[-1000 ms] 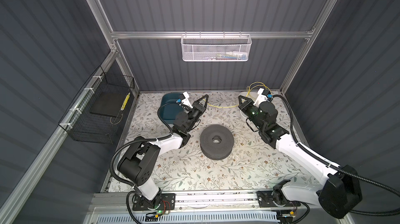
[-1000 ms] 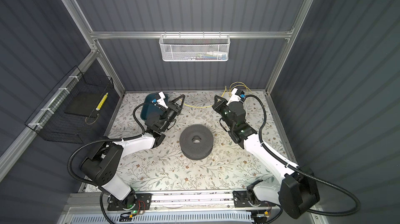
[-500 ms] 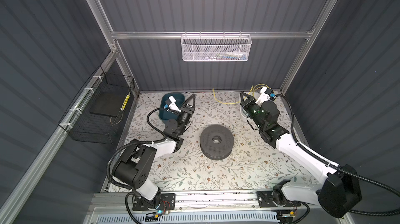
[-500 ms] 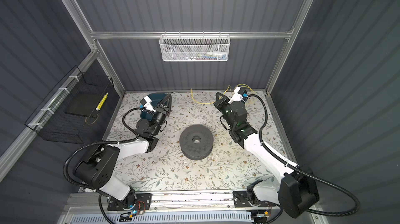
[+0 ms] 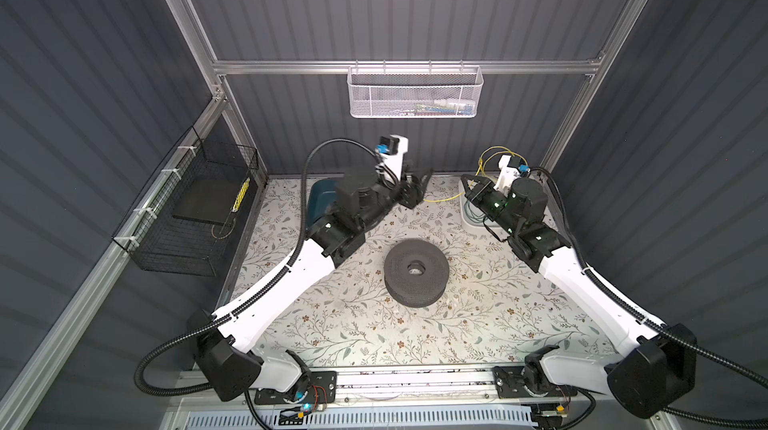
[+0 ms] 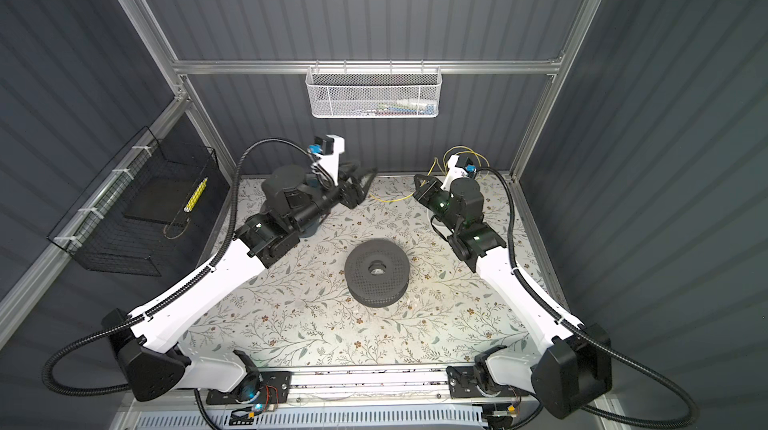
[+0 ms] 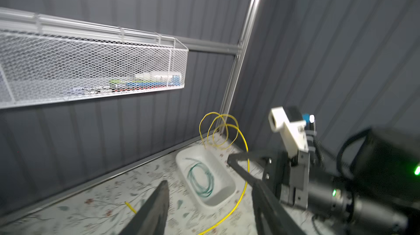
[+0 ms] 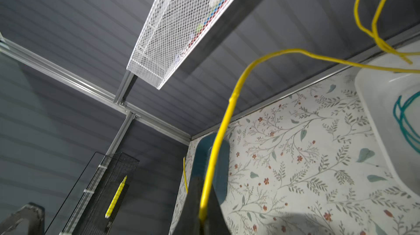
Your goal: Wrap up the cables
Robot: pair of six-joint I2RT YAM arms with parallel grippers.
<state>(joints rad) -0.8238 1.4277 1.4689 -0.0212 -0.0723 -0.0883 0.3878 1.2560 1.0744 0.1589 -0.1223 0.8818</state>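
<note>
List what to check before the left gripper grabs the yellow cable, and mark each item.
1. Right gripper clamped on the yellow cable: ok.
2. Left gripper open: ok, its fingers stand apart and clamp nothing.
3. Green cable out of the way: ok, coiled inside the white tray.
4. Yellow cable's loose end lined up between the left fingers: cannot tell.
5. Yellow cable wound up: not ok, loose loops rise by the back corner.
6. Gray ring clear of both arms: ok.
</note>
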